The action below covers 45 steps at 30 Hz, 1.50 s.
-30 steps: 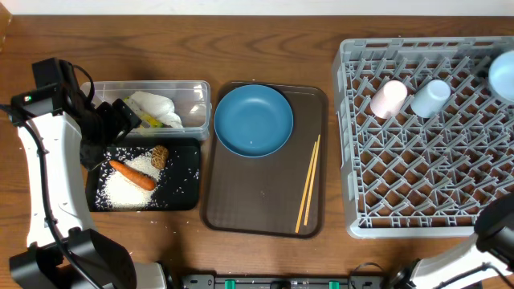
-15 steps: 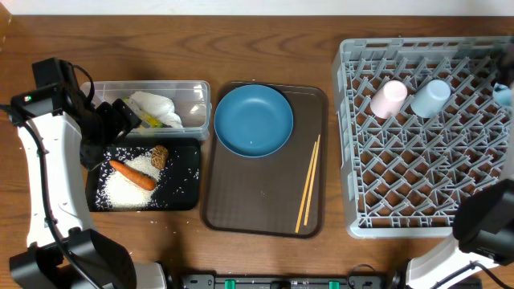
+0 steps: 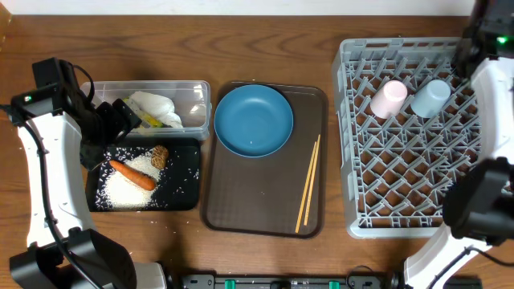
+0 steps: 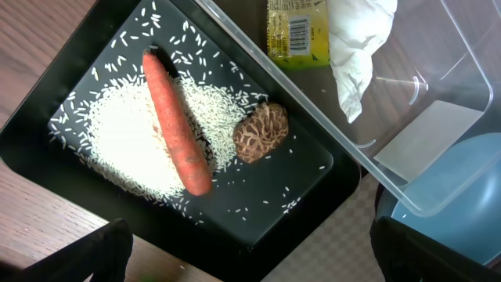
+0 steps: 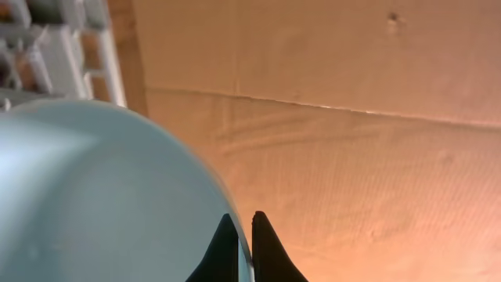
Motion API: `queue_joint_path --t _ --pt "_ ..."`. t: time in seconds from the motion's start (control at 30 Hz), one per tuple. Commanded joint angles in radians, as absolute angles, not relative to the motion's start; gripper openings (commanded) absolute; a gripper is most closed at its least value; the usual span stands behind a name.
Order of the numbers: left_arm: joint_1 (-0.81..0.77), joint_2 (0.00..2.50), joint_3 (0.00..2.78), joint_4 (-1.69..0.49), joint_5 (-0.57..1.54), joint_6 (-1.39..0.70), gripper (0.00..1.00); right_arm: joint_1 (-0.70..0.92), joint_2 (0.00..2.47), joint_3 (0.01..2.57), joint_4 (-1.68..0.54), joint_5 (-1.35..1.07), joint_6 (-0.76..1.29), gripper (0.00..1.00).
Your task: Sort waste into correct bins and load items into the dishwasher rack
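My left gripper (image 4: 250, 262) is open and empty above the black tray (image 3: 189, 193), which holds the carrot (image 4: 176, 125), the brown lump (image 4: 261, 133) and rice (image 4: 117, 133). The clear tub (image 3: 193, 96) holds the napkin (image 4: 356, 39) and the wrapper (image 4: 297, 31). My right gripper (image 5: 243, 227) is shut on the rim of the light-blue bowl (image 5: 94, 196), near the rack's (image 3: 409, 185) far right corner. The bowl is hidden in the overhead view. The pink cup (image 3: 389, 98) and the light-blue cup (image 3: 430, 97) stand in the rack. The dark-blue plate (image 3: 253, 120) and the chopsticks (image 3: 308, 185) lie on the brown tray.
The brown serving tray (image 3: 257, 201) lies between the bins and the rack. My right arm (image 3: 486, 104) runs along the rack's right side. My left arm (image 3: 40, 160) stands left of the bins.
My right arm has swung from the lower right up along the rack's right side to its far corner. The bowl has gone out of the overhead view. My left arm has not moved.
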<state>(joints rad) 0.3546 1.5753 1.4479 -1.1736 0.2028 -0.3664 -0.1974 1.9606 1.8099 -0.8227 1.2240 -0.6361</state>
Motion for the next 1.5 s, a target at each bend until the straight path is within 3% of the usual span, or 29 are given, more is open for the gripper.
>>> queue_joint_path --t 0.0,0.17,0.4,0.67,1.47 --pt "0.360 1.560 1.449 -1.177 0.197 -0.364 0.98 -0.181 2.014 1.752 -0.820 1.294 -0.729 0.01" --pt "0.360 1.560 1.449 -1.176 0.197 -0.365 0.98 -0.184 2.043 1.621 -0.698 1.319 -0.942 0.01" --pt "0.360 1.560 1.448 -1.177 0.197 -0.365 0.98 -0.194 2.045 1.477 -0.364 1.392 -1.346 0.01" --pt "0.360 1.560 1.449 -1.177 0.197 -0.365 0.98 -0.199 2.045 1.477 -0.096 1.426 -1.535 0.01" --pt "0.360 1.560 1.448 -1.176 0.197 -0.365 0.98 -0.235 2.042 1.477 -0.059 1.449 -1.503 0.01"
